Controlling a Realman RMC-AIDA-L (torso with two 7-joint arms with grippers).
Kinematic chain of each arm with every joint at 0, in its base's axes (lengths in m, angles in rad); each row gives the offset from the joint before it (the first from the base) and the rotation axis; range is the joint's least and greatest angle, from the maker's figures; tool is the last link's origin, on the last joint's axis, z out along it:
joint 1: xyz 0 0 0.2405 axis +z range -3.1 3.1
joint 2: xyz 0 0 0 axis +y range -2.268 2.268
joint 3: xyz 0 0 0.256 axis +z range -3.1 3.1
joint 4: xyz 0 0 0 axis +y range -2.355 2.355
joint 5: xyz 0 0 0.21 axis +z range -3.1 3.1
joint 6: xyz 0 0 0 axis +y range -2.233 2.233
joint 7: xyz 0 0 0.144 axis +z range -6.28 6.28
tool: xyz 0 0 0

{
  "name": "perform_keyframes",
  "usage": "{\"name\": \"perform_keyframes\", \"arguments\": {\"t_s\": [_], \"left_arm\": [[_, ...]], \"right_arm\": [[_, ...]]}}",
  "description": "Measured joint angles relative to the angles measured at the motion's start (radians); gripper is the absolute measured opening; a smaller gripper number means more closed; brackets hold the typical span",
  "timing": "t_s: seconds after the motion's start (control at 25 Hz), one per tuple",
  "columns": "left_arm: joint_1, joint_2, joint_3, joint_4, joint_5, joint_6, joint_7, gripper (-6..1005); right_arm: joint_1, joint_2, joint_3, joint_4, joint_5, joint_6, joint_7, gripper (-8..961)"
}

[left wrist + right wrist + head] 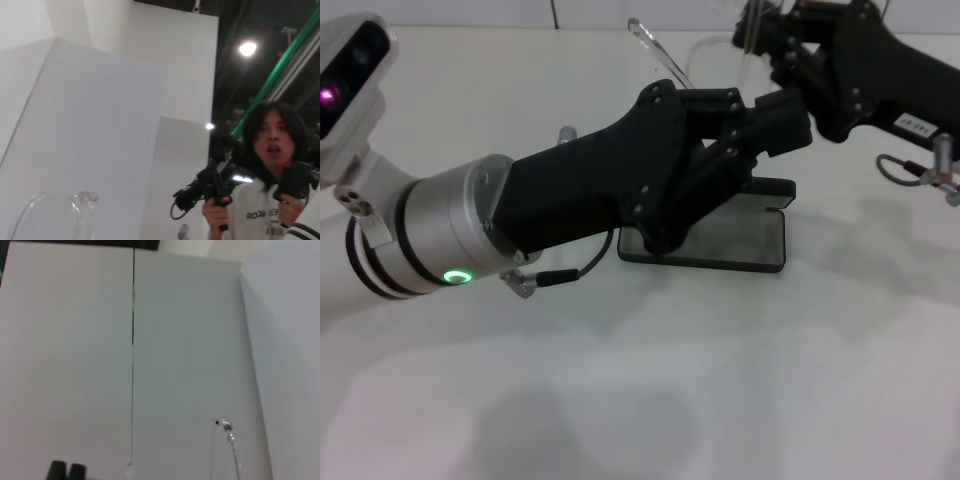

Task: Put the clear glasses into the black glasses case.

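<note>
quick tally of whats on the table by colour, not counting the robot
black: 1, the black glasses case, lying open
clear: 1, the clear glasses, held up between the left gripper and right gripper
total: 2

The bench [720, 380] is being lit evenly from overhead, with soft grey shadows being cast. Glare is being thrown by a ceiling lamp [247, 48]; the left wrist view is being blurred.
</note>
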Motion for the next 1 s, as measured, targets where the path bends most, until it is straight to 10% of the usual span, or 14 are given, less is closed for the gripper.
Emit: {"name": "perform_keyframes", "arguments": {"t_s": [1.0], "left_arm": [[0.006,0.001,0.0,-0.078,-0.042,-0.063,0.01,47]], "right_arm": [[0.041,0.0,-0.149,-0.001,0.004,0.074,0.004,75]]}}
